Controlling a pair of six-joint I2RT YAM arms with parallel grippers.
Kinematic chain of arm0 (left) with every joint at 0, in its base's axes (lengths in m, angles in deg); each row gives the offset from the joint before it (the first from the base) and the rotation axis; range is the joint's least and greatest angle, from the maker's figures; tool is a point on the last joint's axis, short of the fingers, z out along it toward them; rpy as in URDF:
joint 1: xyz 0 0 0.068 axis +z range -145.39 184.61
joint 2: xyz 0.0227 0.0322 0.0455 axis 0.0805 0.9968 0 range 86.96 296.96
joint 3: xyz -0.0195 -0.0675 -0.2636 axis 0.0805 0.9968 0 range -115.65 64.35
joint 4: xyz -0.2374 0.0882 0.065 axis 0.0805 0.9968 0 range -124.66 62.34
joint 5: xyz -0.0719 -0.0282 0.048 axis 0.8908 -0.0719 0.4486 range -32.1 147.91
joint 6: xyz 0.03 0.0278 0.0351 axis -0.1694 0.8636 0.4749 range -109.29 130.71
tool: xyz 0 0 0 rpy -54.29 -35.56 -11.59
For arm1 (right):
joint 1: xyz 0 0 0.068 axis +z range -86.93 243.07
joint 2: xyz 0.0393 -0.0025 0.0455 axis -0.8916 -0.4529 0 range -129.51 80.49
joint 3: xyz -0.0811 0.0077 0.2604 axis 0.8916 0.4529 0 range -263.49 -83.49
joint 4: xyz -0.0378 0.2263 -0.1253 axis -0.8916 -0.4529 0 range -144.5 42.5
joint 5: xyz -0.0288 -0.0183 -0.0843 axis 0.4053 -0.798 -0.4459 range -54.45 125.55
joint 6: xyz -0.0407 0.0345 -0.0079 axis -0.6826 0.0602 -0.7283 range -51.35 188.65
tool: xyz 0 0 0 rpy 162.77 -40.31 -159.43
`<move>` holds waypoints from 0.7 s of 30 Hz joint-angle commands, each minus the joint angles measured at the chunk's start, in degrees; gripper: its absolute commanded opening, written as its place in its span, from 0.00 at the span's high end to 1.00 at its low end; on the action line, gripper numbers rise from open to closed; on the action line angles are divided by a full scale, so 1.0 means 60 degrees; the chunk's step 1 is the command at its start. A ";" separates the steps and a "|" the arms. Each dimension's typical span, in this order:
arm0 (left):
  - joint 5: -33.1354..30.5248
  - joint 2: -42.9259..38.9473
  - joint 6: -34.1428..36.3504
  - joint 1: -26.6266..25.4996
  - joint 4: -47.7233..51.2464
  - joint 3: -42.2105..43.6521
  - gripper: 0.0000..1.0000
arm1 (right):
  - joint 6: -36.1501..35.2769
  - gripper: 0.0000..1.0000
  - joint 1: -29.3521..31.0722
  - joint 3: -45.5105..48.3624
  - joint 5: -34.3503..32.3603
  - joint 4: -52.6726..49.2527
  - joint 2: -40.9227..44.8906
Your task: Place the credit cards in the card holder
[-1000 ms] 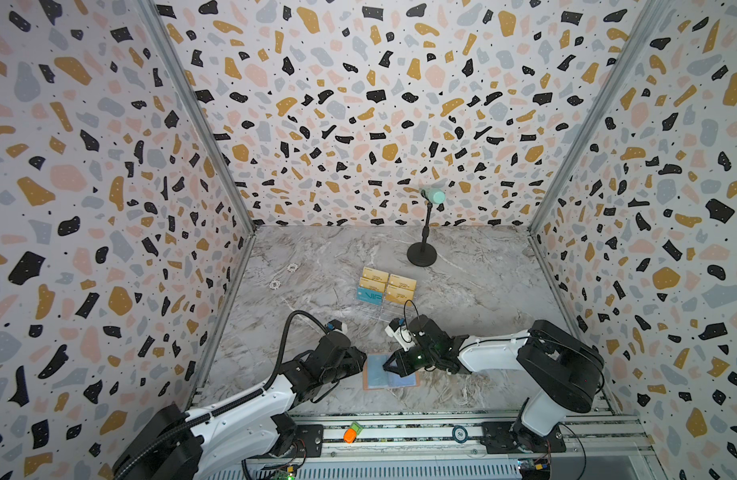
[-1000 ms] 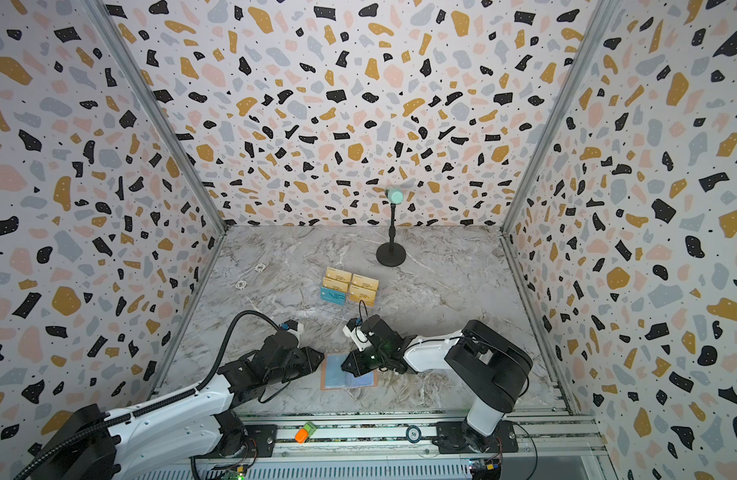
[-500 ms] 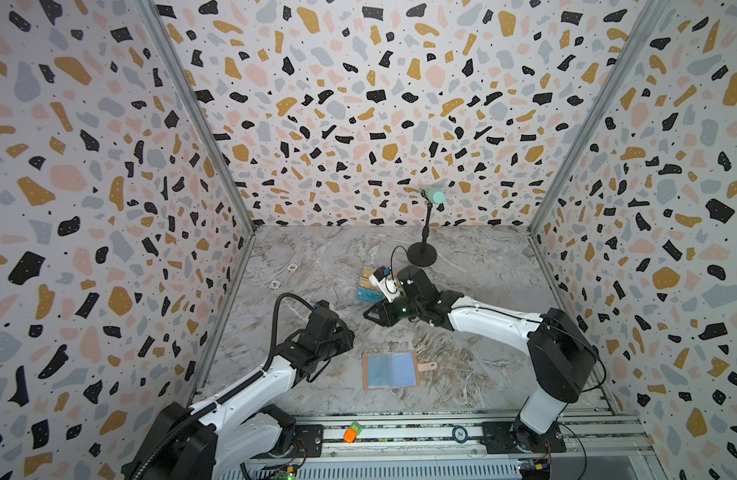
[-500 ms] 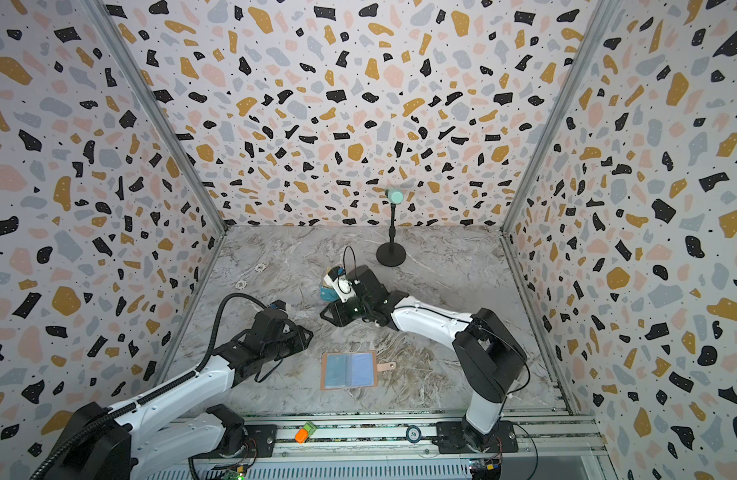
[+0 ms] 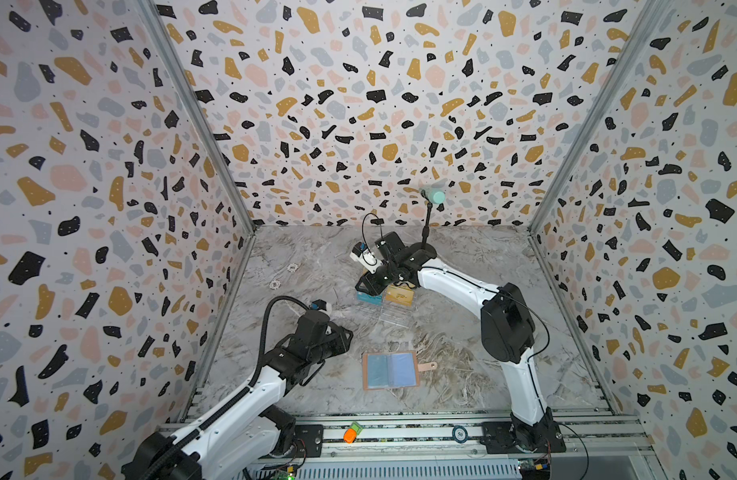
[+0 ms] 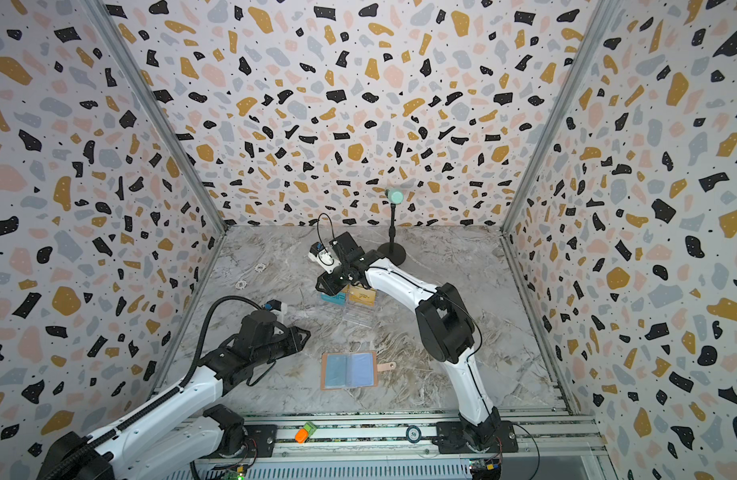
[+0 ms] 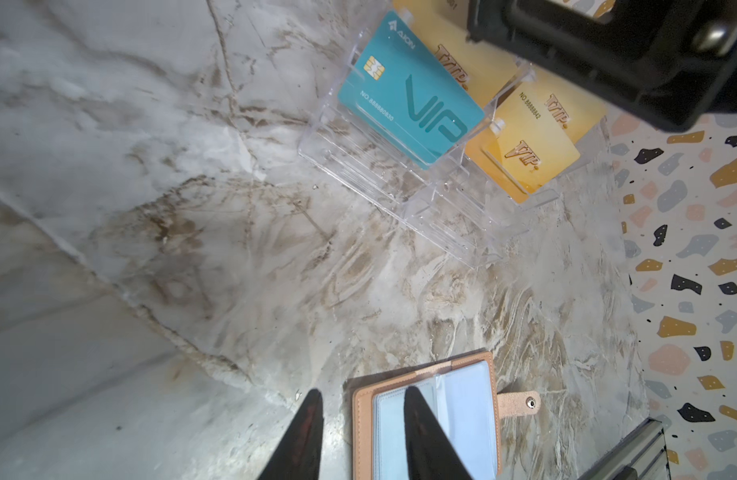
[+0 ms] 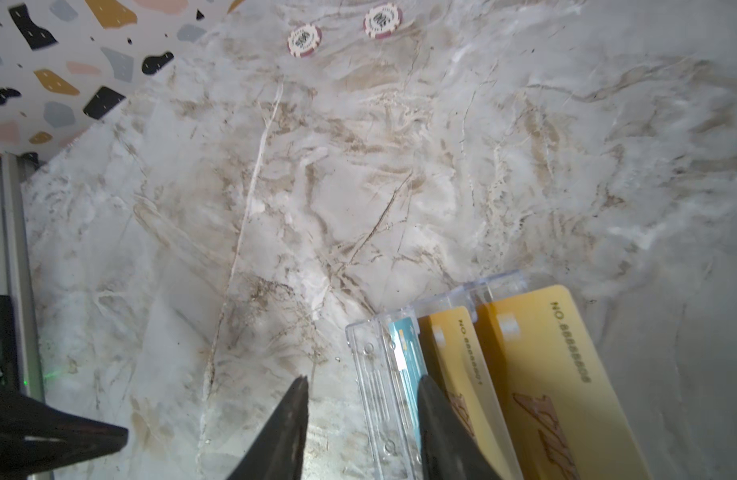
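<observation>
In both top views: swung the right gripper (image 5: 364,286) off the open card holder (image 5: 390,387), which lies flat near the front edge of the bench (image 5: 337,395), and back to the rack (image 5: 389,316) of credit cards (image 5: 400,296); drew the left gripper (image 5: 345,334) aside. Probably one card lodged, next fetch beginning.

Left wrist view: parted, empty, hanging at the holder's edge; bare bench toward the rack.

Right wrist view: parted, empty, astride the rack's corner by the teal card (image 8: 406,349); tight there.

Bright even light, soft shadows, wide-angle distortion
</observation>
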 commanded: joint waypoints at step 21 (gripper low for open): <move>0.0426 0.0508 -0.0238 0.0254 -0.0560 0.0351 0.64 | -0.1077 0.71 -0.0046 -0.1303 -0.0960 -0.1341 -0.0796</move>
